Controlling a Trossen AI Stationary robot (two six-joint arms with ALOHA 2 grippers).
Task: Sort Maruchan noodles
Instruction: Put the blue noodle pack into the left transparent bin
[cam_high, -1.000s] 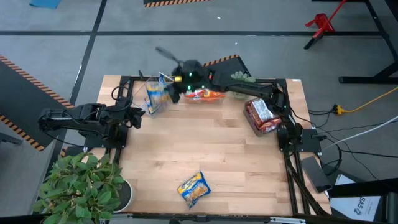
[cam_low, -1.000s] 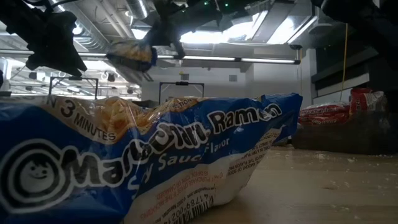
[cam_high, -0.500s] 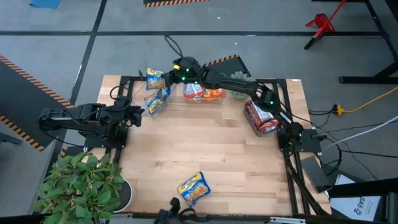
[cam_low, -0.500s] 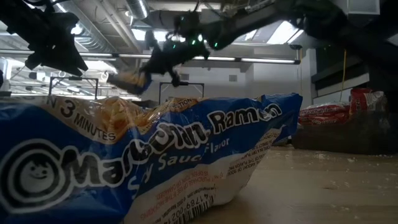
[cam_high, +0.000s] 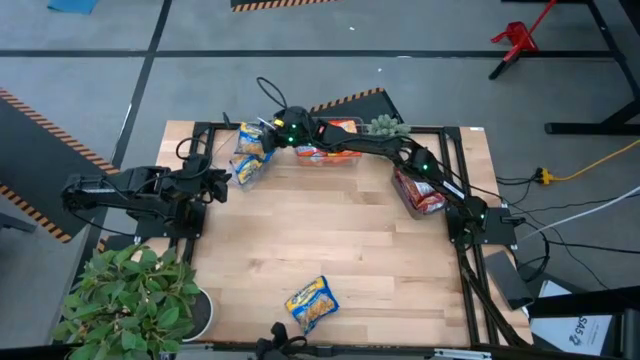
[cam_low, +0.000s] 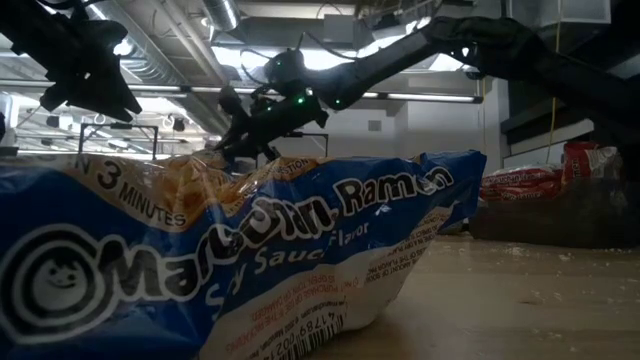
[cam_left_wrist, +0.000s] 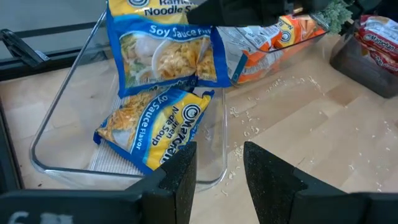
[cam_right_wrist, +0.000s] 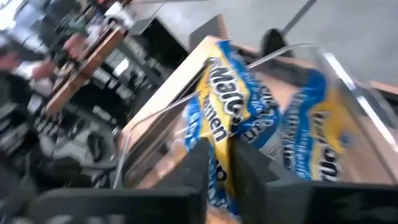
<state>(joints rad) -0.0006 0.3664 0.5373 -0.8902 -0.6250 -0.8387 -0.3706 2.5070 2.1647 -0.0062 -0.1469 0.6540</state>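
Observation:
My right arm reaches along the far edge to the clear bin (cam_high: 243, 165) at the far left. Its gripper (cam_high: 268, 128) is shut on a yellow-and-blue Maruchan packet (cam_left_wrist: 163, 53) that stands upright in that bin. A second yellow-and-blue packet (cam_left_wrist: 155, 127) lies flat on the bin floor beneath it. Another yellow-and-blue packet (cam_high: 312, 302) lies on the table by the near edge and fills the low view (cam_low: 200, 260). My left gripper (cam_left_wrist: 221, 168) is open and waits near the table's left edge, just short of the bin. My right gripper pinches the upright yellow-and-blue packet between its two fingers (cam_right_wrist: 199, 165), at the packet's right side. The fingers slant down from the table's right. The packet hangs upright, and its lower edge (cam_left_wrist: 168, 87) meets the packet lying in the bin.
Orange packets (cam_left_wrist: 280, 43) fill a clear bin at the middle of the far edge. Red packets (cam_high: 420, 190) sit in a dark bin on the right. A small green plant (cam_high: 385, 125) stands at the far edge. A large leafy plant (cam_high: 140, 300) overhangs the near-left corner.
My right gripper has lowered the yellow-and-blue packet into the left bin. In the low view the packet has sunk from high up to behind the near packet. My left arm has kept still.

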